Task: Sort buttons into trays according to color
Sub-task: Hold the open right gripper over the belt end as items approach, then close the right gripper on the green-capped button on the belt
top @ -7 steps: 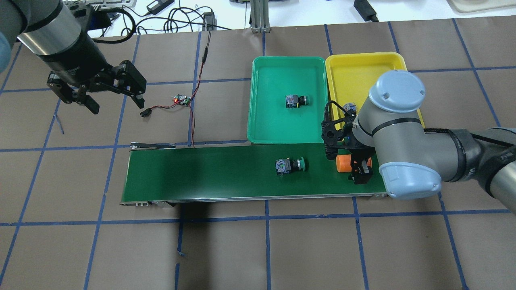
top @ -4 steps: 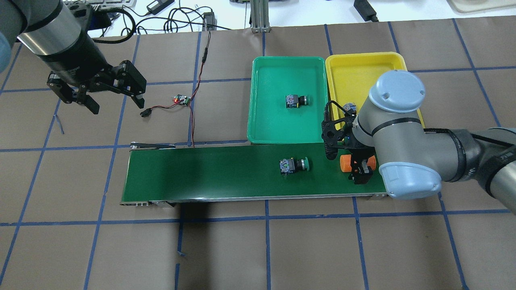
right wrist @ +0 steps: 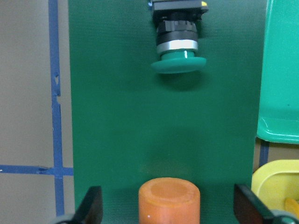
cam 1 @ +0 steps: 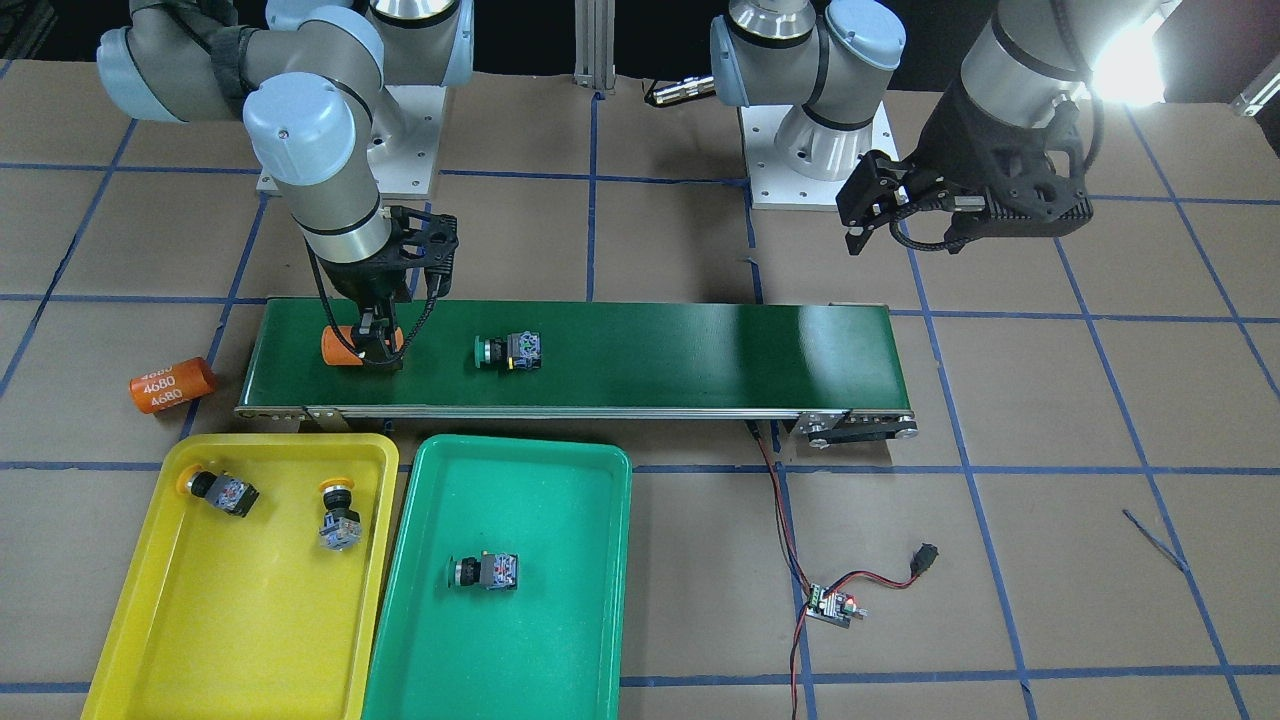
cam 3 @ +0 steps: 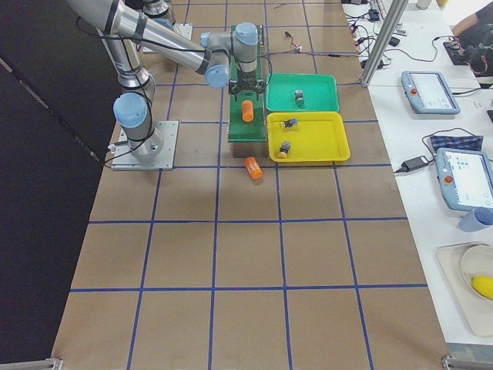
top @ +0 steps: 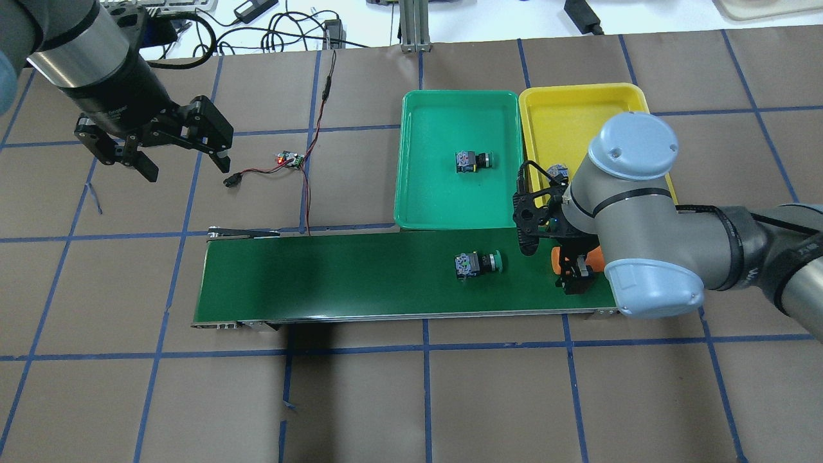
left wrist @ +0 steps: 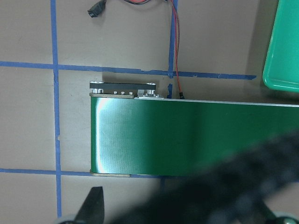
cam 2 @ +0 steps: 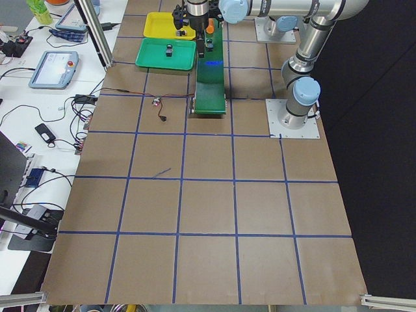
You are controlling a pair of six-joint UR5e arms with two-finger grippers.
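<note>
A green-capped button lies on its side on the dark green conveyor belt; it also shows in the right wrist view. A second green button lies in the green tray. Two yellow buttons lie in the yellow tray. My right gripper is open low over the belt's end. It straddles an orange cylinder without touching it. My left gripper hangs open and empty, high over the table left of the belt.
A second orange cylinder marked 4680 lies on the table off the belt's end, beside the yellow tray. A small circuit board with red-black wires lies between my left gripper and the green tray. Blue tape lines grid the brown table.
The green button and the orange cylinder on the belt have moved toward my right gripper's end; the cylinder now sits between its fingers. Neither arm has moved.
</note>
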